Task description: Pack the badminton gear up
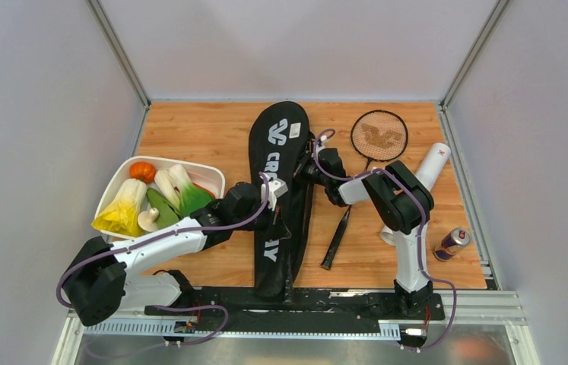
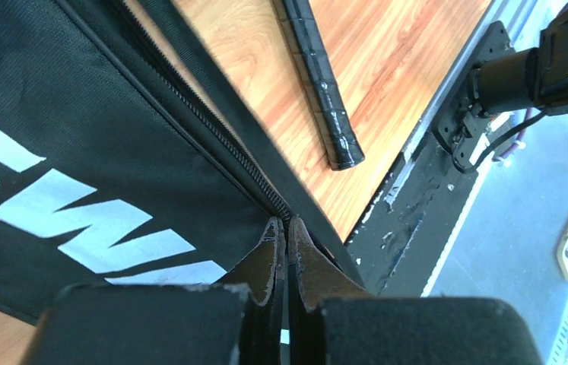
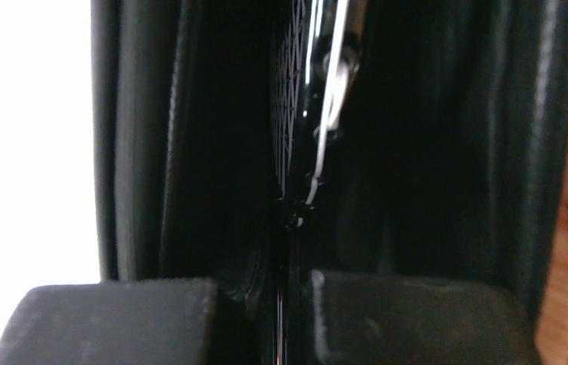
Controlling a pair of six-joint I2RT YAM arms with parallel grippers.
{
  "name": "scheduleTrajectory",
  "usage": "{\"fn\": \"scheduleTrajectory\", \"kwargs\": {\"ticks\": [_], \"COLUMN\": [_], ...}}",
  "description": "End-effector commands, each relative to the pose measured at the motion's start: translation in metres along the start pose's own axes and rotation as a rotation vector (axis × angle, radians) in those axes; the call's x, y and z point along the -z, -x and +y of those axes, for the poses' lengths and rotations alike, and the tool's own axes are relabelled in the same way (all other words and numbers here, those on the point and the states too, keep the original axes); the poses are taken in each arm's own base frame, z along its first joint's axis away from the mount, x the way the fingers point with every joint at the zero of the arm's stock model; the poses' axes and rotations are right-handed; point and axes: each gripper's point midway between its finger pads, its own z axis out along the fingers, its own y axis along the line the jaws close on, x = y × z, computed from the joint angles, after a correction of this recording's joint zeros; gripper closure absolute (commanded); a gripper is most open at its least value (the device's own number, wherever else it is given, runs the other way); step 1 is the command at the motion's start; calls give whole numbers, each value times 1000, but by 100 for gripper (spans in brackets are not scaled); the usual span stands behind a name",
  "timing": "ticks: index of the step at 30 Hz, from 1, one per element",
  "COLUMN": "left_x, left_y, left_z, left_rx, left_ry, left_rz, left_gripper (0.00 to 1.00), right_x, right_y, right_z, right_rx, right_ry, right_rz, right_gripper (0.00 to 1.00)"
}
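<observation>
Only the top view takes in the whole worktop (image 1: 212, 137). The black racket bag (image 1: 280, 137) lies lengthwise down its middle, a loose racket (image 1: 379, 135) to the right of it and a white tube (image 1: 434, 161) further right, partly behind the right arm. A white tray (image 1: 212, 176) of toy vegetables sits to the left and a drink can (image 1: 454, 242) near the right edge. Both pincers meet the bag's right edge, the left pincer (image 1: 280, 199) nearer the bases and the right pincer (image 1: 312, 169) further up.

The left wrist view adds the grip. The left pincer (image 2: 287, 222) is closed on the bag's (image 2: 75, 114) zipper seam, with the loose racket's handle (image 2: 325, 91) lying apart on the wood.

The right wrist view looks between dark bag walls (image 3: 189, 152). The right pincer (image 3: 288, 220) is pressed shut on the thin rim of a second racket (image 3: 315, 114), whose string mesh shows just above the fingertips
</observation>
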Motion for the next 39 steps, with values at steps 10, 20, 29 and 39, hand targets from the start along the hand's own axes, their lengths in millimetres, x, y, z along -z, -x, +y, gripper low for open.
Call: {"fn": "scheduleTrajectory", "kwargs": {"ticks": [10, 20, 29, 39], "left_x": [17, 14, -2, -9], "left_y": [17, 13, 3, 1], "left_z": [-28, -19, 16, 50], "left_rx": [138, 189, 195, 189], "left_ry": [-94, -63, 100, 279], "left_rz": [-163, -180, -140, -115], "left_gripper": [100, 100, 100, 100], "right_x": [-32, -45, -15, 48], "right_y": [58, 65, 36, 10], "right_z": [1, 1, 3, -7], "right_rx": [31, 9, 116, 212], "right_ry": [-62, -94, -197, -328], "right_rz": [-218, -249, -133, 8], "right_gripper": [99, 98, 60, 47]}}
